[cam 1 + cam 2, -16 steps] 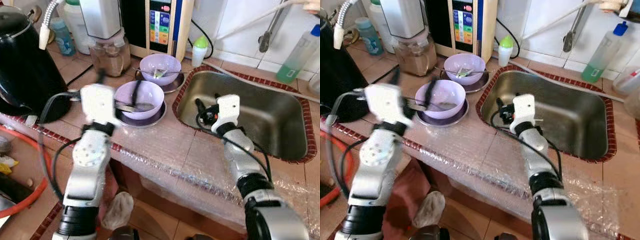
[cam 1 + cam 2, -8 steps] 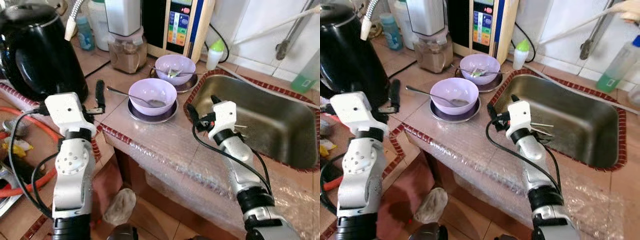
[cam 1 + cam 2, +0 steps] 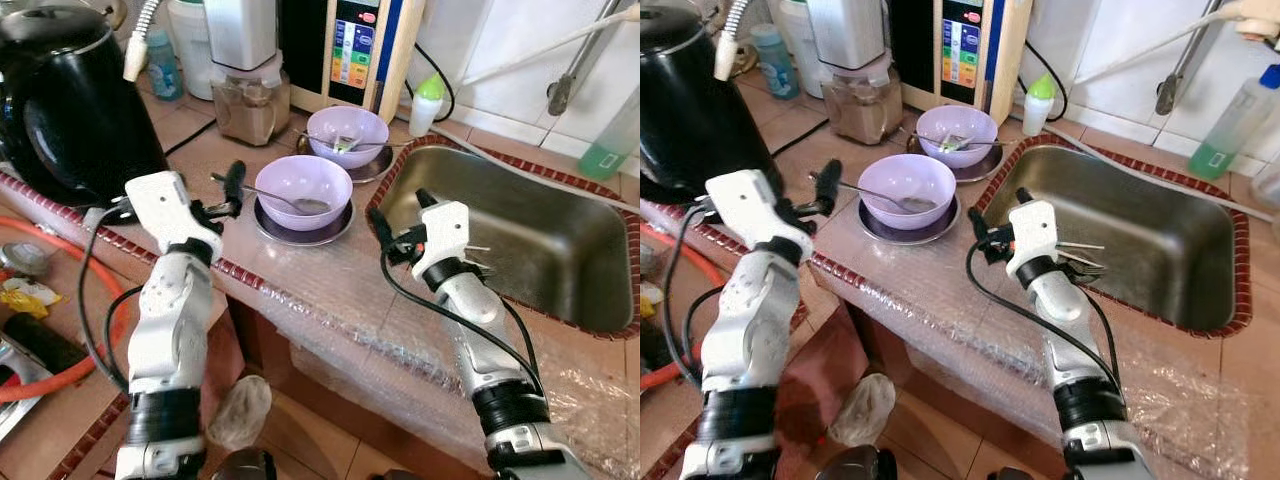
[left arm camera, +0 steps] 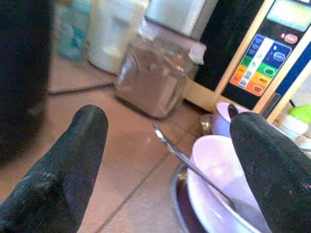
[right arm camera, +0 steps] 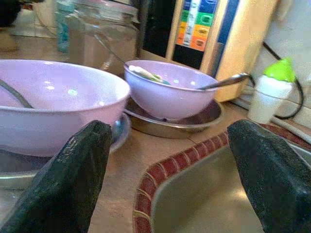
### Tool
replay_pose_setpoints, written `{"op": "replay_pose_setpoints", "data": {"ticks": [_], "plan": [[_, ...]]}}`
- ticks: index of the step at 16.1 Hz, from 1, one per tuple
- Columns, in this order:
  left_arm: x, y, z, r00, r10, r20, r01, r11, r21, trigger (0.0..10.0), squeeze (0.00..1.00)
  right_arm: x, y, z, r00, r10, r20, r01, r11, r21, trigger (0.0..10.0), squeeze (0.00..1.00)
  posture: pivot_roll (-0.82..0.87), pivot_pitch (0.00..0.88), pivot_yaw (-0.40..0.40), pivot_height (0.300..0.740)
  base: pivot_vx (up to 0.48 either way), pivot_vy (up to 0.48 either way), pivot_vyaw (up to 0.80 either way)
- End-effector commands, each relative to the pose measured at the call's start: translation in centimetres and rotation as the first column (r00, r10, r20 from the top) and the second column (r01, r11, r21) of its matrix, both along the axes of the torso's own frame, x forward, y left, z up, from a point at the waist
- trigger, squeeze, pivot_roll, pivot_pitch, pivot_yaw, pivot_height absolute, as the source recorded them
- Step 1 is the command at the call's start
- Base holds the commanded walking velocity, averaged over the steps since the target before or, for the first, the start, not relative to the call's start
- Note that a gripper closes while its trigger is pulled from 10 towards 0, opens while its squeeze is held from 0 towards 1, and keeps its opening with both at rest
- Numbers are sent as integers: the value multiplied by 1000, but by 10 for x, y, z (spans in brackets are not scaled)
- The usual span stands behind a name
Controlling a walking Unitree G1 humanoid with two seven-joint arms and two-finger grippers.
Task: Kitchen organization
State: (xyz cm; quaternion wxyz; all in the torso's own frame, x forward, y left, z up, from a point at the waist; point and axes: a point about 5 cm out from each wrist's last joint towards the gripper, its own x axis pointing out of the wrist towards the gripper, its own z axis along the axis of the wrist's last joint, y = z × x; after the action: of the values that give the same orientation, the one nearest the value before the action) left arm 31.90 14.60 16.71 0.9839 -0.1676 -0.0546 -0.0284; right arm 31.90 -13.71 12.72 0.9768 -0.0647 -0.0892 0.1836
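Left eye view: we are seeing the left hand [image 3: 232, 188] hovering over the desk [image 3: 300, 270], just beside the near bowl [image 3: 304, 186], fingers parted and holding nothing. The near bowl is sitting on a steel plate [image 3: 285, 225] and a spoon [image 3: 262, 191] is lying in it, long axis running from the bowl's middle out over the rim, handle pointing toward the left hand. The far bowl [image 3: 347, 130] is sitting behind it, near the sink [image 3: 520, 235]. The right hand [image 3: 398, 222] is hanging at the sink's near corner, fingers spread and empty.

Right eye view: we are additionally seeing the green bottle [image 3: 1228, 120] by the wall and the black kettle [image 3: 685, 110] in part.

Left wrist view: both fingers [image 4: 73, 160] are standing well apart; between them the spoon handle is rising off the bowl rim, tip pointing toward a glass jar [image 4: 153, 80] of brown powder.

Right wrist view: fingers are apart again, framing both bowls; the far bowl is holding a second spoon [image 5: 223, 81], handle pointing toward a small green-capped bottle [image 5: 268, 94].
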Motion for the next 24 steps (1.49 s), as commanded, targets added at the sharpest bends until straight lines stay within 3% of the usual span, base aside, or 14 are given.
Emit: {"op": "replay_pose_setpoints", "data": {"ticks": [1, 2, 3, 4, 8, 24], "plan": [[7, -2, -2, 999, -27, -25, 26, 999, -40, 10000, 0, -4, 5, 4, 999, 41, 1, -41, 999, 12, 10000, 0, 11, 35, -5, 740, 0, 0, 0], [12, -3, -5, 998, -39, -45, 35, 997, -75, 10000, 0, -7, 9, 5, 998, 67, 0, -67, 998, 11, 10000, 0, 2, 36, -1, 740, 0, 0, 0], [18, -6, -7, 996, -60, -60, 52, 991, -126, 6980, 0, -12, 13, 5, 994, 108, 0, -108, 994, -11, 10000, 0, -8, 36, 3, 740, 0, 0, 0], [21, -9, -6, 995, -84, -53, 76, 987, -142, 0, 0, -15, 16, 4, 991, 137, -3, -137, 990, -23, 10000, 0, -11, 36, 5, 740, 0, 0, 0], [30, -15, -7, 988, -140, -71, 122, 969, -213, 0, 0, -24, 25, 3, 974, 224, -32, -226, 973, -52, 10000, 0, -22, 27, 19, 740, 0, 0, 0], [39, -6, -5, 983, -168, -76, 144, 955, -259, 0, 0, -21, 29, 1, 976, 210, -58, -214, 974, -78, 10000, 0, -6, 24, 24, 740, 0, 0, 0]]}}
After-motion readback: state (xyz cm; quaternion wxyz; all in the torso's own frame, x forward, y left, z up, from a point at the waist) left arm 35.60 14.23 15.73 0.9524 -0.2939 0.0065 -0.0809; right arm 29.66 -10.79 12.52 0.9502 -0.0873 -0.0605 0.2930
